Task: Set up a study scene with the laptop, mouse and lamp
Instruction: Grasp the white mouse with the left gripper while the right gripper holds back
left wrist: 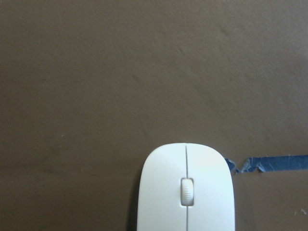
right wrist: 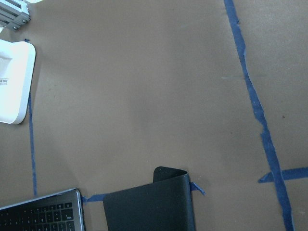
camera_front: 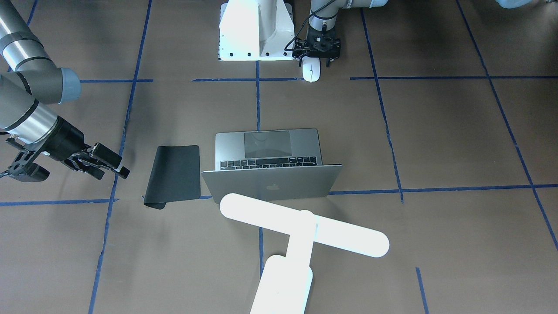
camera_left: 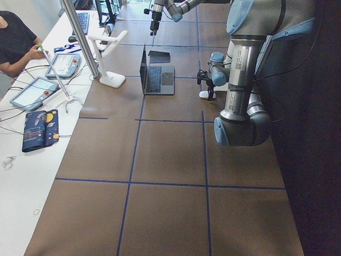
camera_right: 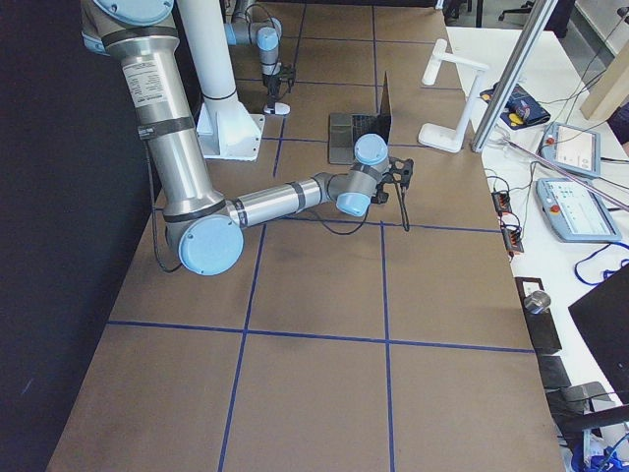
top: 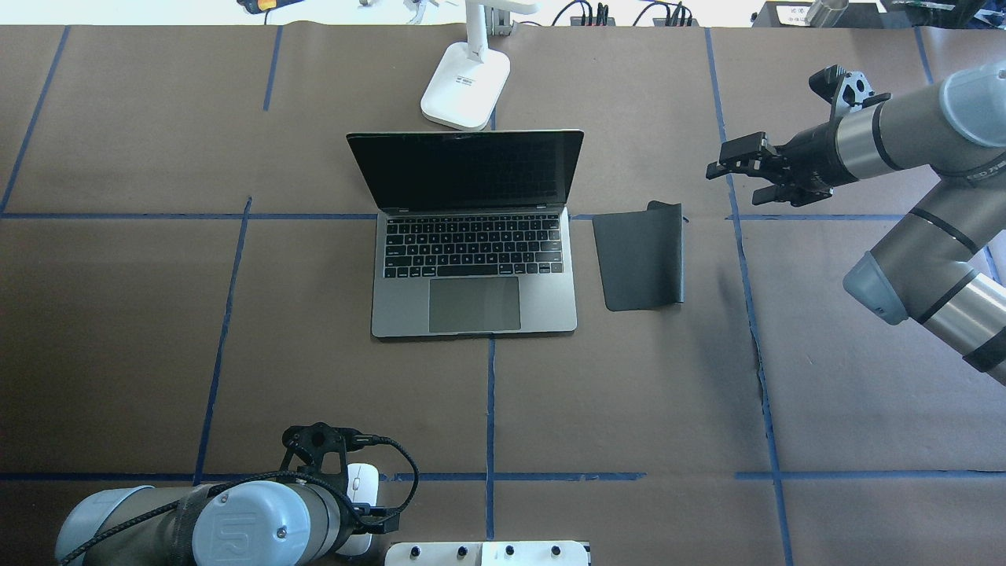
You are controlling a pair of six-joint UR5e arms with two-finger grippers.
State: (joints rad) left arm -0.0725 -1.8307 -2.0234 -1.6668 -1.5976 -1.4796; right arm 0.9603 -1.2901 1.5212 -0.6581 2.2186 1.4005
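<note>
The laptop [camera_front: 270,150] stands open at the table's middle, its screen toward the robot [top: 471,299]. The white lamp [camera_front: 305,226] stands behind it, its bar head turned away from the laptop and its base [top: 465,94] on the table. The white mouse [camera_front: 311,69] lies on the table by the robot's base, on a blue tape line [left wrist: 186,192]. My left gripper [camera_front: 315,62] is low over the mouse's rear end, its fingers apart on either side. My right gripper [camera_front: 112,173] hovers open and empty beyond the black mat's outer side [top: 719,161].
A black mat [top: 640,255] lies just right of the laptop, its far end curled up [right wrist: 149,207]. The white bolted pedestal [camera_front: 255,30] stands next to the mouse. Operators' tablets and cables [camera_left: 37,90] sit on the white bench beyond the table.
</note>
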